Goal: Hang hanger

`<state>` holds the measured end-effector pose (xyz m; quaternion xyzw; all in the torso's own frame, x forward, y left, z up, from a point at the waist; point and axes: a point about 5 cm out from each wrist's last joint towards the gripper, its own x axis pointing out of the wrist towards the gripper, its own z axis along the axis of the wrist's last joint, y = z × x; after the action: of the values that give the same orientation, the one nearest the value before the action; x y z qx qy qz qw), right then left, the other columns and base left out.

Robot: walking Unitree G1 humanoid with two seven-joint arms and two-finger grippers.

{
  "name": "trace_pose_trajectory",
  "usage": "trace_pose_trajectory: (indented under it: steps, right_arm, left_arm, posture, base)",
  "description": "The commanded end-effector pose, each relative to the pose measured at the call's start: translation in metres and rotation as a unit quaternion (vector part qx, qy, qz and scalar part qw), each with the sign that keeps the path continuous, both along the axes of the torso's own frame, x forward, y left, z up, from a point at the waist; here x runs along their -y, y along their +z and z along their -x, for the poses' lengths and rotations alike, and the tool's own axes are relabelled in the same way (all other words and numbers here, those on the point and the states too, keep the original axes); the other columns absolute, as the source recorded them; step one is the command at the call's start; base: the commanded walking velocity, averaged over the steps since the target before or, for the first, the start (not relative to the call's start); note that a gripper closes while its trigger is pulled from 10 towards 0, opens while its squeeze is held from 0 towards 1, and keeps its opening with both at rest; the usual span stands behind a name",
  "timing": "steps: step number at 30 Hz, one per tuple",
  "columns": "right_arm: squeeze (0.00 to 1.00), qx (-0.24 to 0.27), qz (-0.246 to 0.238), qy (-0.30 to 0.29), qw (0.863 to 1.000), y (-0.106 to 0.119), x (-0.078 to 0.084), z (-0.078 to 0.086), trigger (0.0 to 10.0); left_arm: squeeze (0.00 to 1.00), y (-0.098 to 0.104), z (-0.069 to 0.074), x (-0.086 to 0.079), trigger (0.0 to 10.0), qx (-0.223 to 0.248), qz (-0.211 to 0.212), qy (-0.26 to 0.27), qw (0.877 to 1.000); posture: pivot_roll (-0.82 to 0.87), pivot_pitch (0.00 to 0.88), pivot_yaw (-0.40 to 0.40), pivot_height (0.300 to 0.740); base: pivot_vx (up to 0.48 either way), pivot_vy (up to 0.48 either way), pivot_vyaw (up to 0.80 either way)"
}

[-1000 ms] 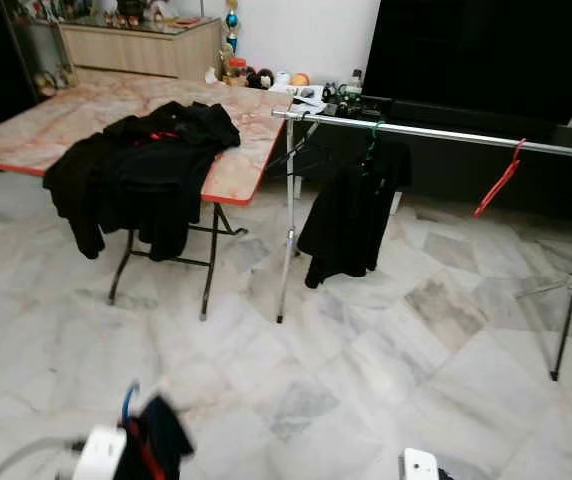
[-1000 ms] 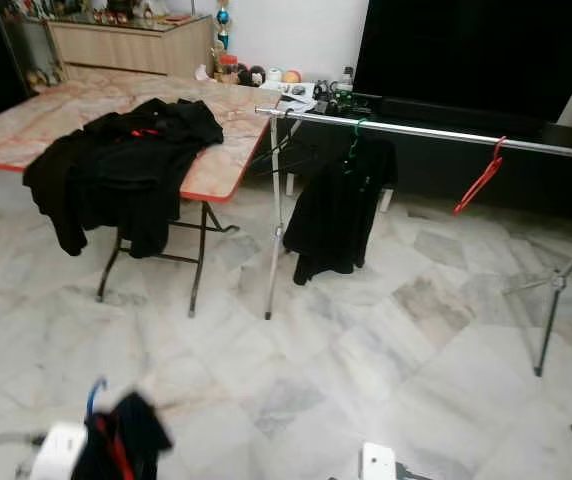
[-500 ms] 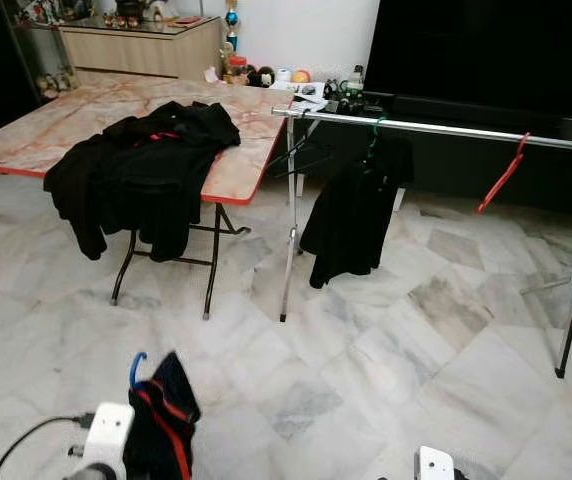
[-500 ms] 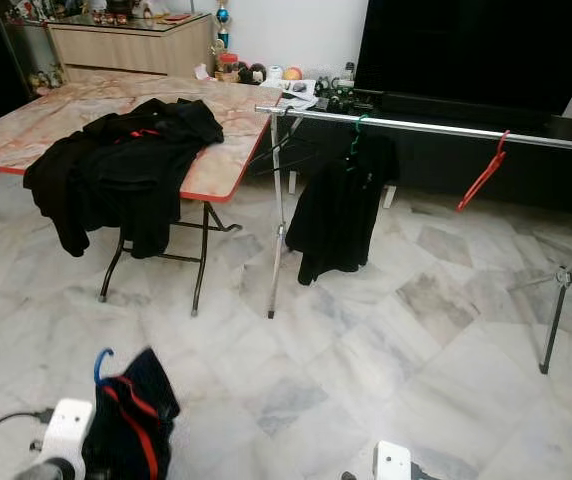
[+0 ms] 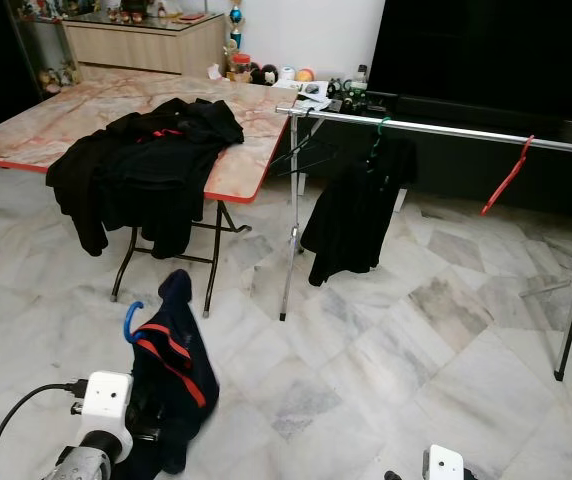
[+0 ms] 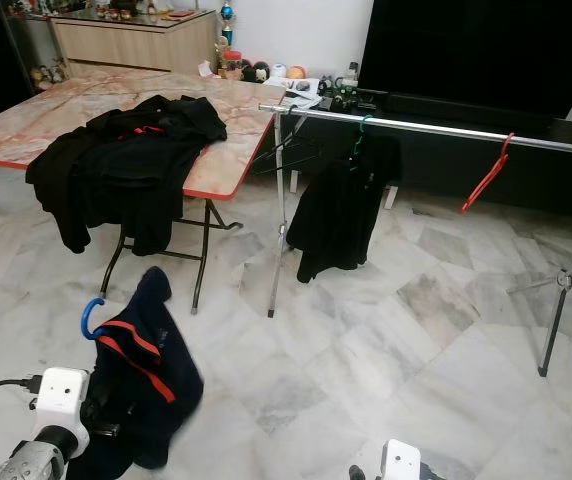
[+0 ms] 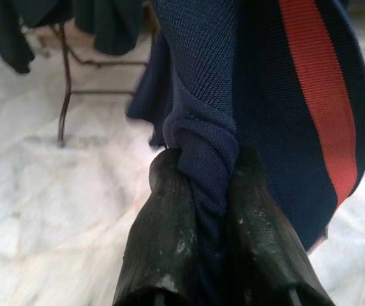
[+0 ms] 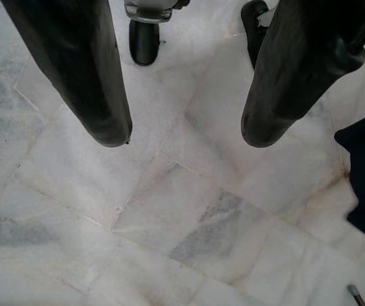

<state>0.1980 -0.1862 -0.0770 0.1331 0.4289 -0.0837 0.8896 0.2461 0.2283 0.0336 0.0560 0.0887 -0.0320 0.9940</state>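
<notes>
Left hand [image 7: 201, 191]: pinching knit navy garment [image 5: 176, 385], red-striped, on blue hooked hanger [image 5: 131, 320].
Right hand [image 8: 186, 131]: spread over marble floor [image 8: 170, 217].

No words, labels, brands, numbers or signs can be read in any of the views.
</notes>
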Motion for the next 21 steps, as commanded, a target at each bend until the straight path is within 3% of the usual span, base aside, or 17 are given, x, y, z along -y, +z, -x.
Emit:
trace_pose_trajectory:
  steps: [1, 12, 19, 21]
  right_arm:
    - [0.0, 0.0, 0.002, -0.014, 1.0, -0.001, 0.001, 0.003, 10.0]
    - [0.0, 0.008, -0.033, -0.064, 0.997, -0.008, -0.016, 0.015, 10.0]
    - [0.0, 0.005, -0.024, -0.07, 0.997, -0.01, -0.008, 0.02, 10.0]
    - [0.0, 0.002, -0.012, -0.088, 0.996, -0.011, 0.003, 0.025, 10.0]
  left_arm:
    - [0.0, 0.013, -0.006, 0.005, 10.0, 0.029, 0.008, -0.009, 1.0]
    - [0.0, 0.015, -0.006, 0.021, 10.0, -0.002, 0.009, -0.053, 0.999]
    - [0.0, 0.015, -0.014, 0.038, 10.0, 0.004, 0.019, -0.066, 0.998]
    - [0.0, 0.014, -0.015, 0.053, 10.0, 0.0, 0.033, -0.082, 0.996]
  posture:
    - [0.22, 0.007, -0.04, 0.74]
    - [0.19, 0.0, 0.048, 0.74]
    - [0.15, 0.0, 0.037, 0.74]
    - [0.12, 0.0, 0.041, 0.74]
  base:
    - [0.0, 0.0, 0.0]
    - [0.0, 0.0, 0.0]
    - [0.0, 0.0, 0.0]
    - [0.0, 0.0, 0.0]
